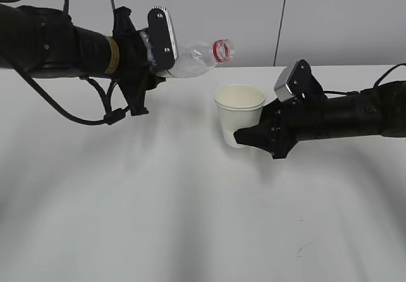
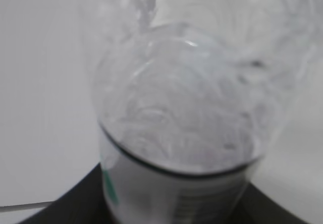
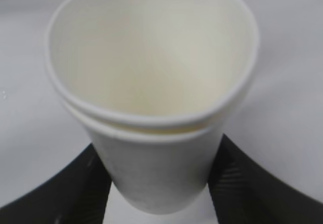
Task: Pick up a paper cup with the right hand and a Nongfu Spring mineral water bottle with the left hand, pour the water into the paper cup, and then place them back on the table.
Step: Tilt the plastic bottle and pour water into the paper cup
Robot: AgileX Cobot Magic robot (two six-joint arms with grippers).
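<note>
White tabletop (image 1: 158, 218) fills most of the exterior view, backed by a pale grey wall. Both pickups are judged done: the paper cup (image 1: 239, 114) is clamped low on its wall by the right hand (image 1: 248, 138) and appears to be held just off the table, towards the far edge and a little right of the middle, though contact with the surface cannot be ruled out. In the right wrist view two rims are seen, one nested in the other, and the interior looks dry. The Nongfu Spring mineral water bottle (image 1: 198, 58) is clamped around its body by the left hand (image 1: 158, 44), raised and tipped almost level, its uncapped mouth aimed at the cup and just up-left of its rim. No stream is seen, so pouring and setting both back down are judged to remain. Both forearms are stretched nearly level, reaching in from the left and right edges.
</note>
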